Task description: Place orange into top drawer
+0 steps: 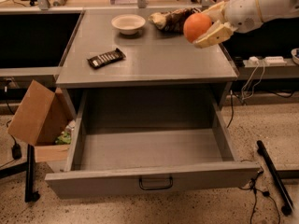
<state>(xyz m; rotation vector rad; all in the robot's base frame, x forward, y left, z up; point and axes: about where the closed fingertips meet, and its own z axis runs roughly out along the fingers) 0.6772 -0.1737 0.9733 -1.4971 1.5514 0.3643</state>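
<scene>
White arm in shot at the top right: smooth, rounded, glossy shell, 1 thin tan band ringing the wrist. And the gripper, above the right edge of the tabletop near the back corner: 2 flat, cream-coloured fingers, wedge-shaped, duller than the arm's shell.

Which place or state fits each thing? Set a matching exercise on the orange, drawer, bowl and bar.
Things:
1. orange
2. drawer
3. bowl
4. bar

Places or states:
A. pulled open below the tabletop
B. lying flat on the tabletop, front left
C. held by the gripper between its fingers, above the tabletop's right side
D. standing at the back of the tabletop, left of the bag

Pairs: 1-C, 2-A, 3-D, 4-B
</scene>
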